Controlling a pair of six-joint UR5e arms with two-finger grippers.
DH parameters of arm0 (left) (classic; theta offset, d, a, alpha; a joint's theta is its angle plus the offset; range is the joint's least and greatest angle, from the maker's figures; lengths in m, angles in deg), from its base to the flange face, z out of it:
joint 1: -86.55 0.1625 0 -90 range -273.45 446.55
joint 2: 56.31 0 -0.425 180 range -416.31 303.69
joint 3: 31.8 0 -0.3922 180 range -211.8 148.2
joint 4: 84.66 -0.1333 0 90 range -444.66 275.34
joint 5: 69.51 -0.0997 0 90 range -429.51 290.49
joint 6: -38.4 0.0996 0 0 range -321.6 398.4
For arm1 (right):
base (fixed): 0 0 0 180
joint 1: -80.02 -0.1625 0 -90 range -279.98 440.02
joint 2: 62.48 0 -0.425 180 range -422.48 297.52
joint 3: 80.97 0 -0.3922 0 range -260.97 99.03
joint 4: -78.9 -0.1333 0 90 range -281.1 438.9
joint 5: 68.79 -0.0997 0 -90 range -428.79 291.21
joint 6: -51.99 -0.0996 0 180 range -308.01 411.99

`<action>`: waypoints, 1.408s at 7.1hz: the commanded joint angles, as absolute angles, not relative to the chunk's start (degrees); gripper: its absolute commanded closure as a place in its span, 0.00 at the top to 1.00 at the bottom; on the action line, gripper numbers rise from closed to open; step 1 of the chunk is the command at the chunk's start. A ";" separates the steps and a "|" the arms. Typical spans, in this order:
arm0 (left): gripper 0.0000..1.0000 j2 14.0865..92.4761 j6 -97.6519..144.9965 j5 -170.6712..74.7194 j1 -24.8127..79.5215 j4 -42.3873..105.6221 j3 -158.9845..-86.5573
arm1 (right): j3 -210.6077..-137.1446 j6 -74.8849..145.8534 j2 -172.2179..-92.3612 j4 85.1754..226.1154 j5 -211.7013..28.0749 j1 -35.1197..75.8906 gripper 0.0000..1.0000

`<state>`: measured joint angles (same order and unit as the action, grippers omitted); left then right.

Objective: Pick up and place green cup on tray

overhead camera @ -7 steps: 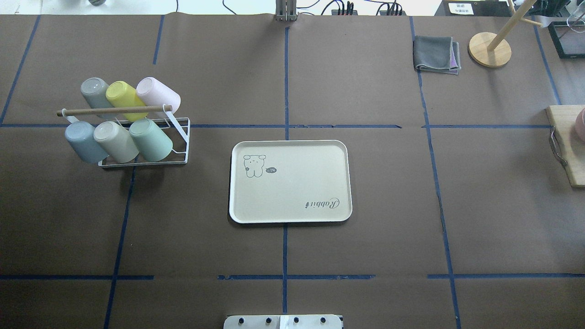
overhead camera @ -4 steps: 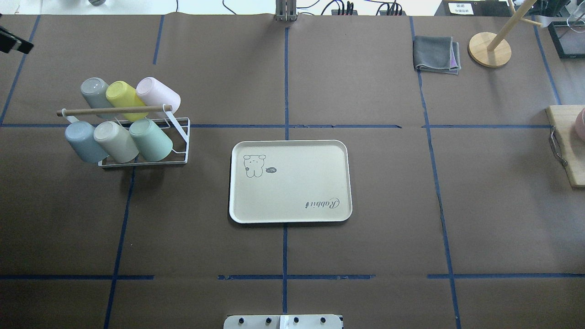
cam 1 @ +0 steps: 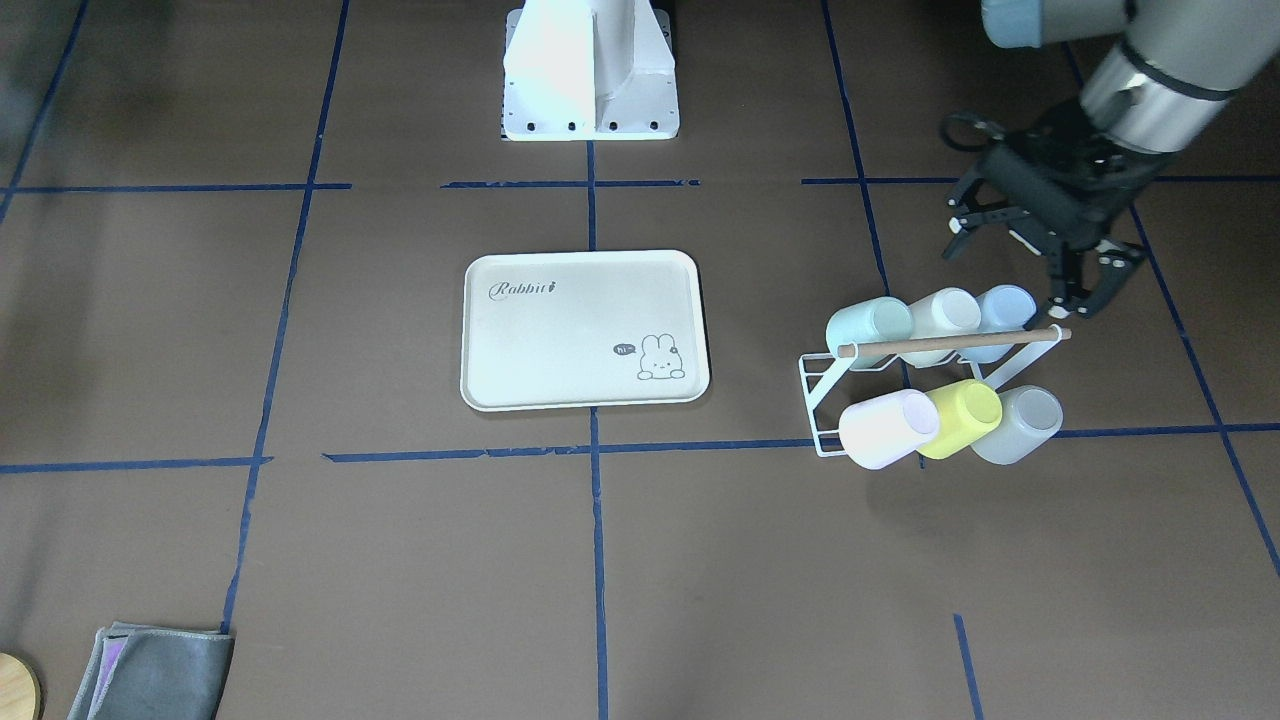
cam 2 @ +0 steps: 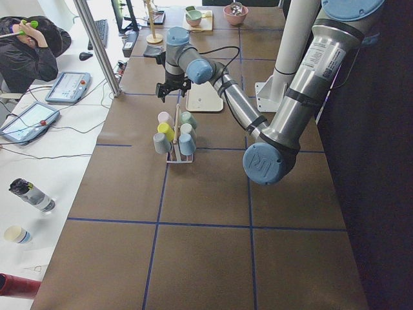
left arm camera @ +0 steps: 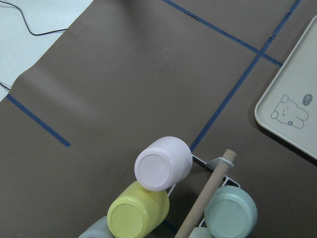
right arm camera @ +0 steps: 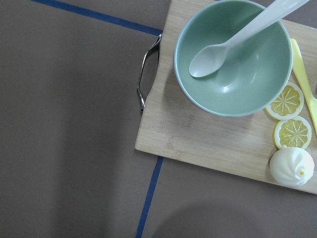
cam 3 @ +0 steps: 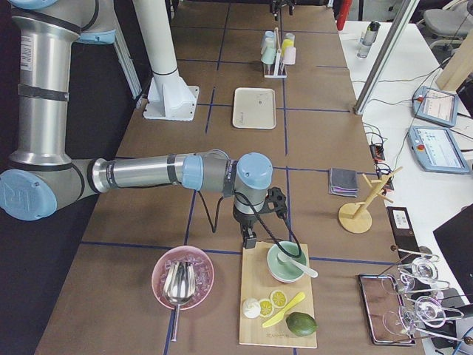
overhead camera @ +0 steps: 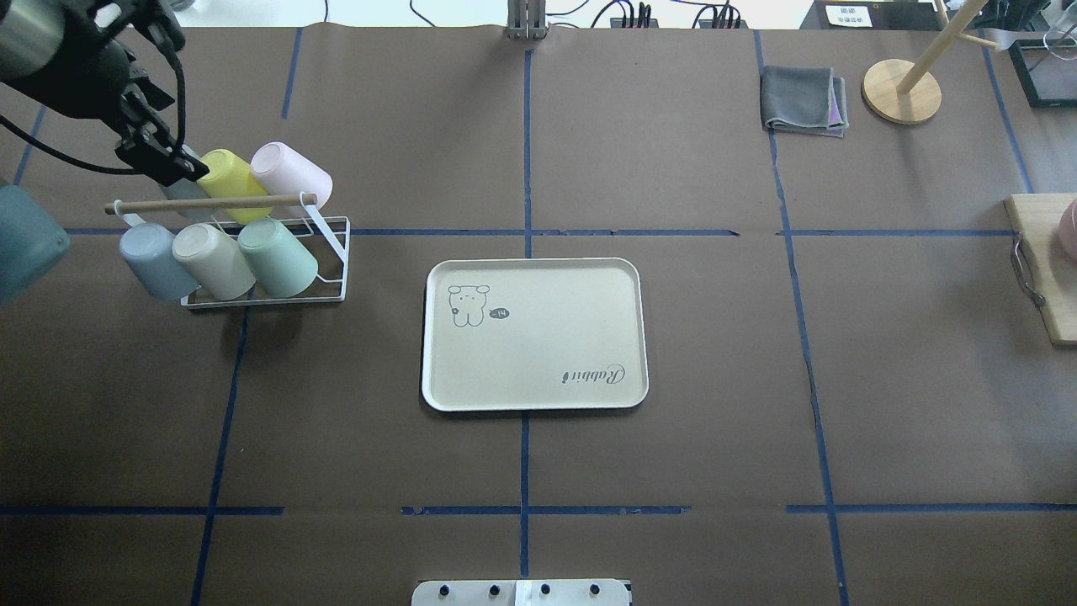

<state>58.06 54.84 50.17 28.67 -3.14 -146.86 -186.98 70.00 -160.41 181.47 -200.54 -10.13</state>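
Observation:
The green cup (overhead camera: 278, 257), pale mint, lies tilted in the near row of a white wire rack (overhead camera: 330, 252), at the end closest to the tray. It also shows in the front view (cam 1: 868, 322) and the left wrist view (left arm camera: 231, 214). The cream tray (overhead camera: 538, 370) with the rabbit drawing lies bare at the table's middle, to the right of the rack. My left gripper (cam 1: 1022, 275) hangs open and empty above the rack's other end, over the grey and blue cups. My right gripper (cam 3: 247, 235) hovers by a wooden board; it is open.
The rack also holds yellow (overhead camera: 229, 181), pink (overhead camera: 290, 172), beige (overhead camera: 210, 259) and blue (overhead camera: 156, 261) cups under a wooden rod (overhead camera: 210, 203). A grey cloth (overhead camera: 803, 99) and wooden stand (overhead camera: 901, 91) sit far right. The board (right arm camera: 208, 134) carries a green bowl (right arm camera: 233, 59).
My left arm has come into the overhead view from the left and now stands over the rack's far-left end. The cups and tray have not moved.

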 commanded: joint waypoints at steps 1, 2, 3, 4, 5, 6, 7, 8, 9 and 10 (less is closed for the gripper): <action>1.00 58.39 68.76 29.47 38.77 -13.78 -152.36 | -186.97 70.00 -160.39 181.47 -200.54 -10.16 1.00; 1.00 58.65 73.16 21.62 43.18 -18.78 -154.82 | -186.97 70.00 -160.39 181.47 -200.54 -10.16 1.00; 1.00 59.08 77.64 18.67 44.96 -22.31 -156.76 | -186.97 70.00 -160.48 181.47 -200.54 -10.16 1.00; 1.00 61.09 79.86 13.60 47.50 -27.31 -157.04 | -186.97 70.00 -160.65 181.47 -200.54 -10.16 1.00; 1.00 63.20 83.11 7.11 51.01 -30.84 -157.13 | -186.97 70.00 -160.83 181.47 -200.63 -10.16 1.00; 1.00 63.65 84.36 4.43 52.70 -32.18 -157.31 | -186.97 70.00 -161.27 181.47 -200.63 -10.07 1.00; 1.00 63.66 84.63 2.41 54.80 -33.76 -157.31 | -186.97 70.09 -161.71 181.47 -200.71 -10.16 1.00; 1.00 63.66 84.63 -2.23 58.21 -35.25 -157.05 | -186.97 70.18 -162.06 181.47 -200.71 -10.07 1.00; 1.00 63.22 84.29 -4.27 62.43 -35.62 -156.61 | -186.97 70.18 -162.32 181.47 -200.80 -10.16 1.00; 1.00 62.87 84.02 -7.34 63.95 -36.05 -156.17 | -186.97 70.18 -162.76 181.38 -200.98 -10.16 1.00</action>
